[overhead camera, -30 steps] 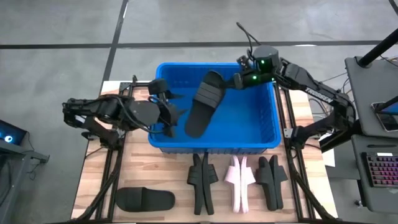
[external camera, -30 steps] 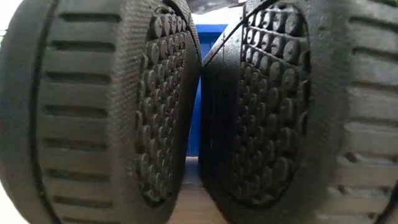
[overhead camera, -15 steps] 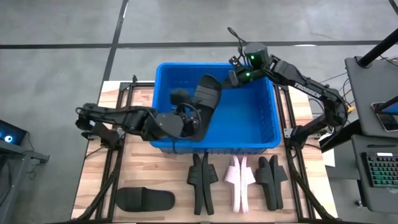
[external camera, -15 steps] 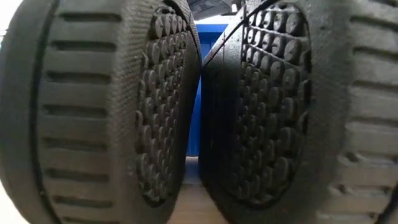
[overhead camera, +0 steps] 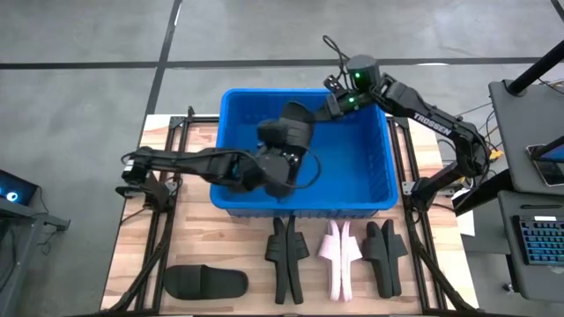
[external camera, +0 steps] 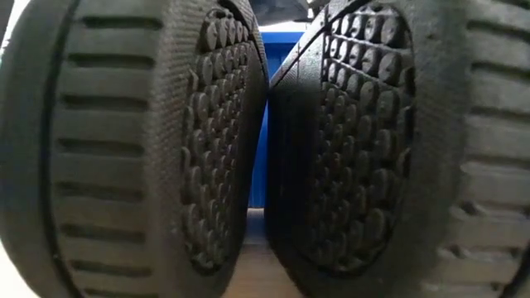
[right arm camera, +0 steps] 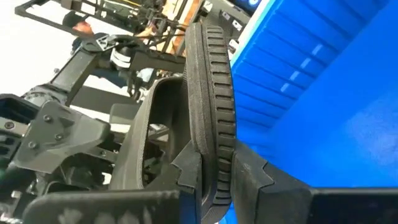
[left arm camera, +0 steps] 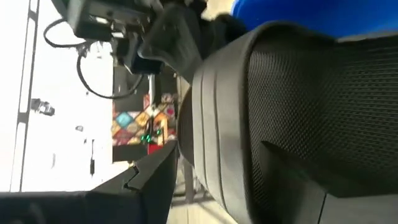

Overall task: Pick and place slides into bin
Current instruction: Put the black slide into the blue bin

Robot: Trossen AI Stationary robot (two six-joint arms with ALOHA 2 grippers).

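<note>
A matte black slip-on slide (overhead camera: 295,119) is hanging over the large bright blue plastic bin (overhead camera: 370,167), pinched by the right gripper (overhead camera: 333,104). The left gripper (overhead camera: 280,167), part-open, is crowding the slide's side; a collision could be knocking it outside.

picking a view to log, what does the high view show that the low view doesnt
Only the high view: both arms over the bright blue plastic bin, the right tool shut on a matte black slide, the left tool by it, a pale pink pair and a lone flat black slide.
Only the low view: knobbed sole treads.
Both: black slides standing on edge, blue bin.
</note>
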